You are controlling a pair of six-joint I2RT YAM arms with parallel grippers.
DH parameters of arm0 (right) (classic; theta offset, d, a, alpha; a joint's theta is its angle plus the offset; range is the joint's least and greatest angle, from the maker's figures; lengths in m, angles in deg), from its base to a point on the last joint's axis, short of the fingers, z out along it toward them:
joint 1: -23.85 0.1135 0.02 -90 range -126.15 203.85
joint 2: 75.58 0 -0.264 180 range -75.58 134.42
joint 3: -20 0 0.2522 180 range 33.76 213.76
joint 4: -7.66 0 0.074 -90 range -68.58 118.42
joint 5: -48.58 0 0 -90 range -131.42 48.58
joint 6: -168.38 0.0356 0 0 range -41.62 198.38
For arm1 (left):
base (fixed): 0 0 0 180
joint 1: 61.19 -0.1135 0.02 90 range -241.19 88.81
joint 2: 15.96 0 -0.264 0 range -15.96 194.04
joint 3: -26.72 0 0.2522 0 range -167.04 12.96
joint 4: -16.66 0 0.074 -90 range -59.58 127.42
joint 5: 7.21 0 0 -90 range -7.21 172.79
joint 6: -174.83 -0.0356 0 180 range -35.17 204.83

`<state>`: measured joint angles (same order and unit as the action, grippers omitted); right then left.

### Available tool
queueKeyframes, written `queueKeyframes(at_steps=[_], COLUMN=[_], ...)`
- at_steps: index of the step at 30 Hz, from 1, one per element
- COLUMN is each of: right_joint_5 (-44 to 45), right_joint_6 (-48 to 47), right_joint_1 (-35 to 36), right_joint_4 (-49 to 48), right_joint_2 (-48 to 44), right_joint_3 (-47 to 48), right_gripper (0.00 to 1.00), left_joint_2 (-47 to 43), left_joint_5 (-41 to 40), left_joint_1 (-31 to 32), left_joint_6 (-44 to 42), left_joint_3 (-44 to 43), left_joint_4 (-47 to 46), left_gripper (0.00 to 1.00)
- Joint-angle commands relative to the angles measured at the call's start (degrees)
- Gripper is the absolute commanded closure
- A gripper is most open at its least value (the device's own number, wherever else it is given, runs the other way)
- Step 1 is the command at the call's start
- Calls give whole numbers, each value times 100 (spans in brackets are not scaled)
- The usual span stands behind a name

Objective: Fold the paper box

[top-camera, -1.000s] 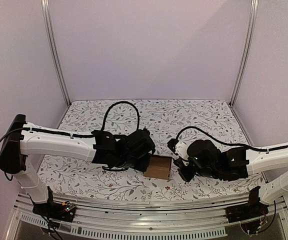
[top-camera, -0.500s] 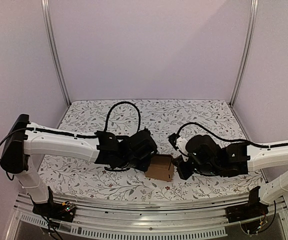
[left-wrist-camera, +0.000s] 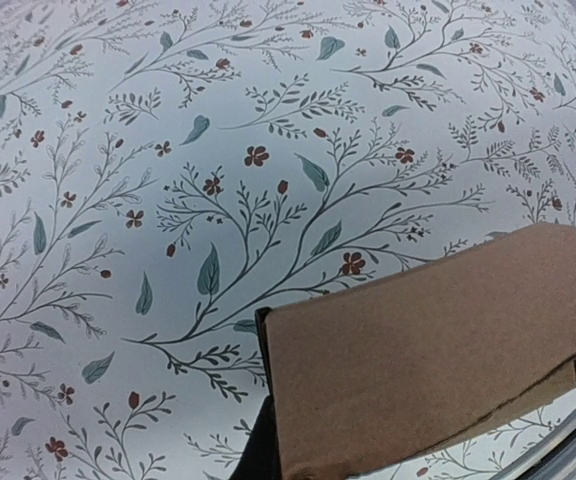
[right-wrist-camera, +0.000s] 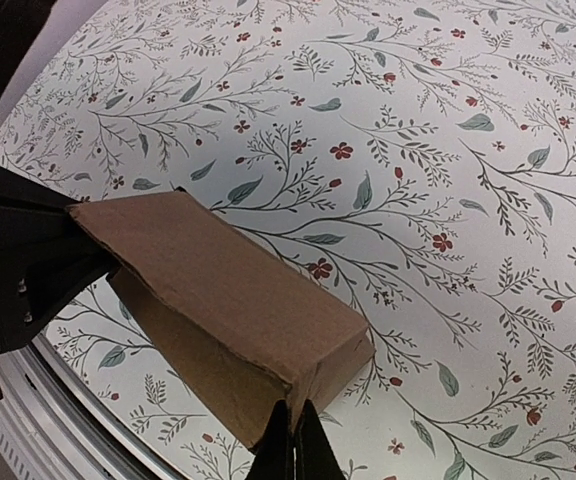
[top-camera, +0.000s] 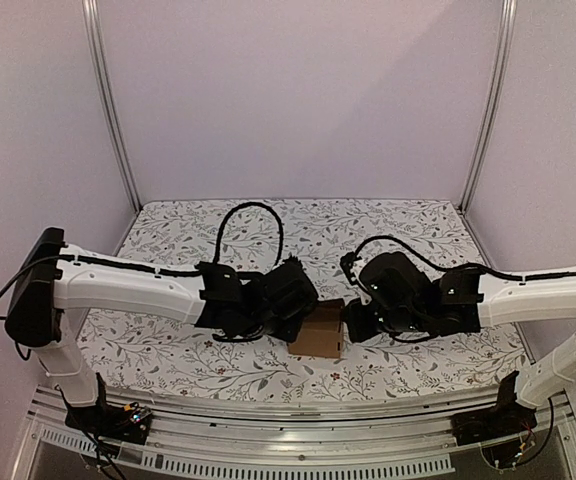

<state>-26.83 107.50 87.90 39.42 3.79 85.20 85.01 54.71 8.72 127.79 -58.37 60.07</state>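
Right gripper [right-wrist-camera: 292, 440]: jaws closed, tips together against a lower corner of the box [right-wrist-camera: 228, 300]; any pinch on cardboard not confirmable. Left gripper [top-camera: 303, 315]: jaws closed; one dark finger [left-wrist-camera: 260, 440] seen at the box's edge. Box folded up, held between both grippers, touching each. Floral table [top-camera: 388, 230] beneath box; contact with it unclear.

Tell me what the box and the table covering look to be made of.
The paper box: plain brown cardboard, matte, with raw cut edges and sharp fold creases. The table cover: a smooth, flat-lying sheet printed with leaves and small red flowers. Whether it is cloth or vinyl cannot be told.
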Motion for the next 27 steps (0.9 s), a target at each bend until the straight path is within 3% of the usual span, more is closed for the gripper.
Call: queueKeyframes(at_steps=[1,27], right_joint_5=[-841,-2649], right_joint_6=[488,1254], right_joint_1=[-171,-1130], right_joint_4=[-174,-130], right_joint_2=[105,286], right_joint_3=[229,570], right_gripper=[100,100], left_joint_2=[184,522], left_joint_5=[129,-23], left_joint_1=[229,364], left_joint_6=[-193,-420], left_joint_3=[-144,-303], left_joint_4=[-117,-197], left_gripper=[100,100])
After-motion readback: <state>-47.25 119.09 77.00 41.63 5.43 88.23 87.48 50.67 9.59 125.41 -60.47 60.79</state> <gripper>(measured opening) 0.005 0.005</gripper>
